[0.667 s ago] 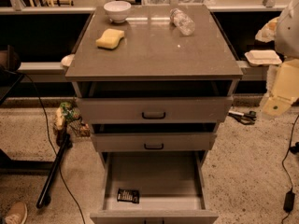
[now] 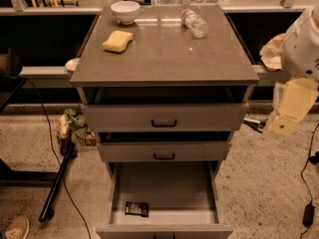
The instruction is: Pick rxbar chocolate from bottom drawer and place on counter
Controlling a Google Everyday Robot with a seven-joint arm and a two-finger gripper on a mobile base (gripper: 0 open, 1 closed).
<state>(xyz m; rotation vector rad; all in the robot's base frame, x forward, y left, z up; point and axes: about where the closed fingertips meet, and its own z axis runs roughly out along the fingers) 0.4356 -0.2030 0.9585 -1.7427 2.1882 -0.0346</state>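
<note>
The rxbar chocolate, a small black-wrapped bar, lies flat at the front left of the bottom drawer. That drawer is pulled fully out, and its inside is plain grey. Above the two upper drawers spreads the glossy grey-brown counter. My white arm comes in at the right edge. Its pale end, the gripper, hangs beside the cabinet's right side at the height of the top drawer, well above and to the right of the bar. It holds nothing that I can see.
On the counter are a yellow sponge, a white bowl and a clear plastic bottle lying on its side. The top drawer and middle drawer stand slightly out. Cables and a black pole lie on the floor at the left.
</note>
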